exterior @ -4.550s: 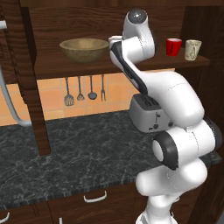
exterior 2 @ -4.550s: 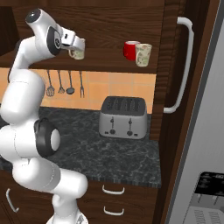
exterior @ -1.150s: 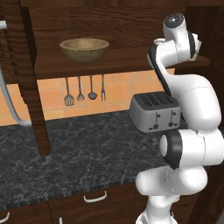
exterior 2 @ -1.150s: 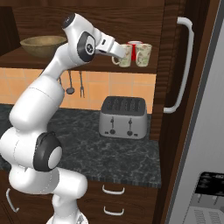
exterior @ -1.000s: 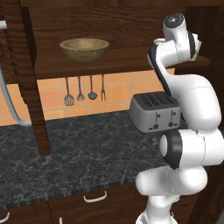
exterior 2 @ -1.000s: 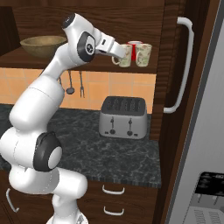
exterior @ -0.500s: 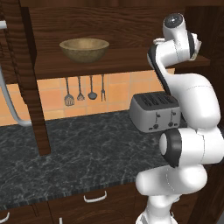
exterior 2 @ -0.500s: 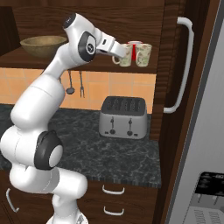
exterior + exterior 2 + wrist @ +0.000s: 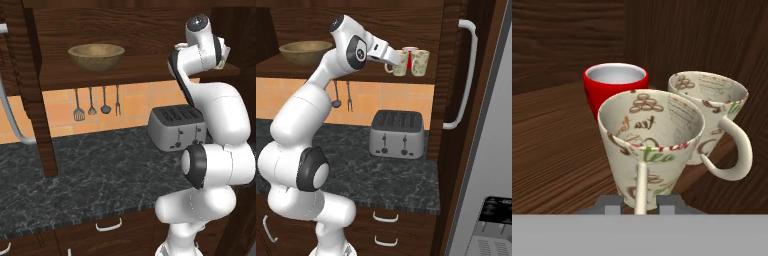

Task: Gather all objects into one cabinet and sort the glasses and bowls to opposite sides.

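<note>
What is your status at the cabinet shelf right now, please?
Gripper at the handle of a cream cup on the shelf; grip unclear. Red cup and second cream cup close behind. Bowl far left. Nothing in the way.

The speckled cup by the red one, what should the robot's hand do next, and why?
Probably open a bit wider and pull straight back. The cream speckled cup looks already set on the cabinet shelf, upright, close beside the red cup and the other speckled cup, far from the wooden bowl. The gripper is right at its handle, so a sideways move could knock the cups.
</note>
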Tool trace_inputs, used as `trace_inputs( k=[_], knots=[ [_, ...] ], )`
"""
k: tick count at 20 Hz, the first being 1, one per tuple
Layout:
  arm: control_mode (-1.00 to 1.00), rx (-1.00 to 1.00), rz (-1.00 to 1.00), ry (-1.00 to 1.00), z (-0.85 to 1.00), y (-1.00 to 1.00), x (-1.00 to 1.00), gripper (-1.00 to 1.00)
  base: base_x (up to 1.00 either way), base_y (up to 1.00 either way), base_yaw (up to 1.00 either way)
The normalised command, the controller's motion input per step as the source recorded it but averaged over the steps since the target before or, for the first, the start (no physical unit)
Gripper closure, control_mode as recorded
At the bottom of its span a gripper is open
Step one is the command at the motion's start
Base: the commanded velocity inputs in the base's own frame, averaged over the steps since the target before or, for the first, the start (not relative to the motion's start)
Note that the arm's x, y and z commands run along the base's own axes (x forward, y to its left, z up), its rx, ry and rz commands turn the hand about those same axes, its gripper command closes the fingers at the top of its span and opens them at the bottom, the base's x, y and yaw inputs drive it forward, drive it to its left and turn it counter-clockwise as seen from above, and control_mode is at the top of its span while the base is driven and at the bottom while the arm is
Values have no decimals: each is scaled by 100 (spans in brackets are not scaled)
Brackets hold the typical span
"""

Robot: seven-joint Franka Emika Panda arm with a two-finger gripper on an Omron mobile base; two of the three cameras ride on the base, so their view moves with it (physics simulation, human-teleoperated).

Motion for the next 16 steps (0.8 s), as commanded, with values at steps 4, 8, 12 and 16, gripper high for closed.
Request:
trace_inputs(
  k=[4, 8, 12, 16],
  knots=[
    [-100, 0, 0, 0, 0, 0, 0, -100, 0, 0, 0],
    [-100, 0, 0, 0, 0, 1, -12, -100, 0, 0, 0],
    [-100, -1, 0, -1, 0, 23, -60, -100, 0, 0, 0],
    [-100, 0, 1, -4, 0, 47, -86, -100, 0, 0, 0]
  ],
)
